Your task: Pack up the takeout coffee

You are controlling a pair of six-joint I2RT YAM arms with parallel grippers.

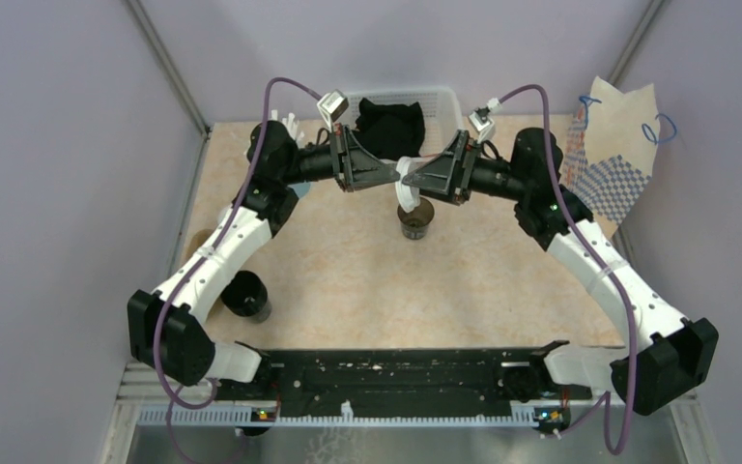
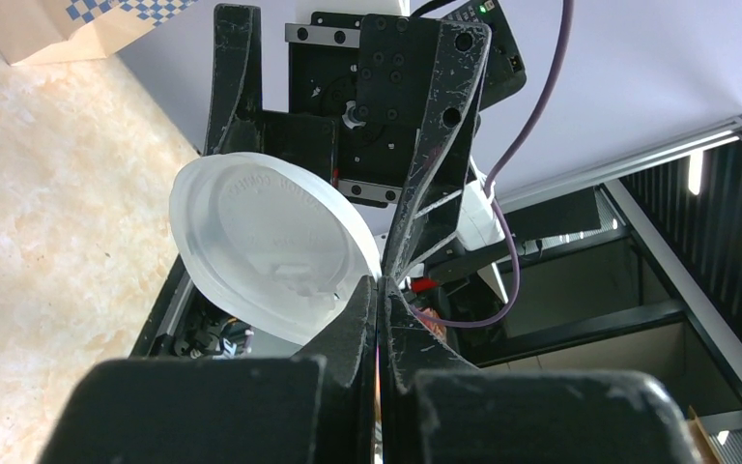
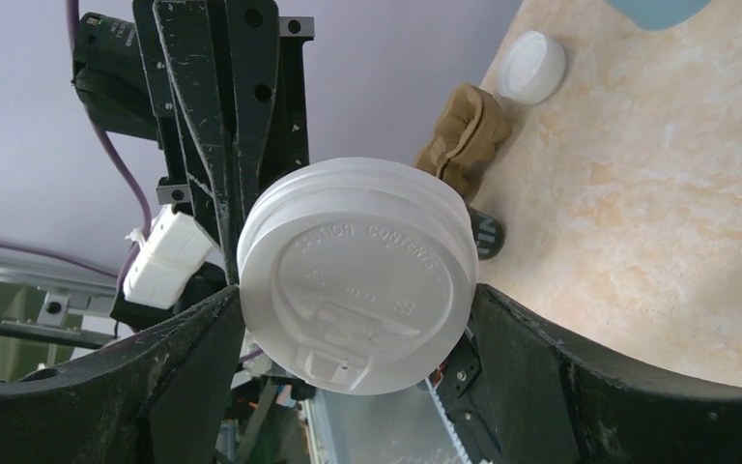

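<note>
A white plastic coffee lid hangs in the air between my two grippers, above the middle of the table. My left gripper is shut on the lid's rim. My right gripper stands wide, one finger at each side of the lid's edge; I cannot tell whether they touch it. In the top view the lid is just above an uncovered paper cup with dark coffee in it. A brown pulp carrier lies at the table's left edge.
A black cup with pale lettering stands near my left arm. A second white lid lies beyond the carrier. A white basket with black cloth is at the back. A checked paper bag leans at the right wall.
</note>
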